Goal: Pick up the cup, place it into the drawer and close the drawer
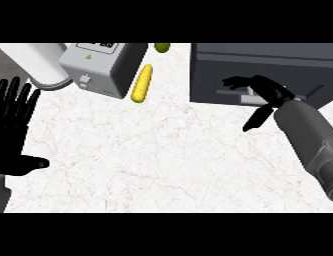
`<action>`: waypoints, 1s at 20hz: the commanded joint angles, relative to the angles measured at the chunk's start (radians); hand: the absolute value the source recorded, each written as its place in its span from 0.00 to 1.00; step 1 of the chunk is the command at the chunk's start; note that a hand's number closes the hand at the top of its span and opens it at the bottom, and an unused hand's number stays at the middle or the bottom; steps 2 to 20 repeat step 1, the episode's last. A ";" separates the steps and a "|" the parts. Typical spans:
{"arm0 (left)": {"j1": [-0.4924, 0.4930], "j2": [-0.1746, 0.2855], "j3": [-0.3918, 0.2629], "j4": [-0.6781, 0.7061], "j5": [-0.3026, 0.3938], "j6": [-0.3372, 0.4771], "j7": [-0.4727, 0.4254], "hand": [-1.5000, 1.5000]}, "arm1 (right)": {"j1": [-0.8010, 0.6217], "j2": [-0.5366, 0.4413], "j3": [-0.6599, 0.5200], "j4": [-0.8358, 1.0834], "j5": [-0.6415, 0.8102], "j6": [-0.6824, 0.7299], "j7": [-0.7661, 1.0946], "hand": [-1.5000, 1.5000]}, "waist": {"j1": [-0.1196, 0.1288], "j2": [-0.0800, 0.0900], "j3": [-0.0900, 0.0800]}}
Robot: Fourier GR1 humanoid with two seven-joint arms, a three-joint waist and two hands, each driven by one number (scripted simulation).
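Note:
The dark grey drawer unit (pixel 272 70) stands at the back right of the counter, and its front panel carries a light grey handle (pixel 247 98). My right hand (pixel 268 92) is at that front panel, fingers loosely bent and spread over the handle, thumb pointing down below it. No cup shows anywhere in the head view, and the inside of the drawer is hidden. My left hand (pixel 6 130) rests open at the left edge, fingers straight up, holding nothing.
A light grey box-shaped appliance (pixel 99 65) stands at the back left, with a white cylinder (pixel 36 62) standing beside it. A yellow corn cob (pixel 142 83) lies between appliance and drawer unit, and a green item (pixel 161 47) sits behind it. The white marble counter (pixel 154 150) fills the middle.

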 commanded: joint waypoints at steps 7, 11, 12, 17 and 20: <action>0.017 0.000 0.004 0.018 -0.030 -0.011 -0.031 0.00 | -0.056 -0.030 -0.030 0.051 0.000 -0.077 0.107 0.00 | 0.014 0.027 0.008; 0.017 0.000 0.004 0.018 -0.030 -0.011 -0.031 0.00 | -0.056 -0.030 -0.030 0.051 0.000 -0.077 0.107 0.00 | 0.014 0.027 0.008; 0.017 0.000 0.004 0.018 -0.030 -0.011 -0.031 0.00 | -0.056 -0.030 -0.030 0.051 0.000 -0.077 0.107 0.00 | 0.014 0.027 0.008; 0.017 0.000 0.004 0.018 -0.030 -0.011 -0.031 0.00 | -0.056 -0.030 -0.030 0.051 0.000 -0.077 0.107 0.00 | 0.014 0.027 0.008; 0.017 0.000 0.004 0.018 -0.030 -0.011 -0.031 0.00 | -0.056 -0.030 -0.030 0.051 0.000 -0.077 0.107 0.00 | 0.014 0.027 0.008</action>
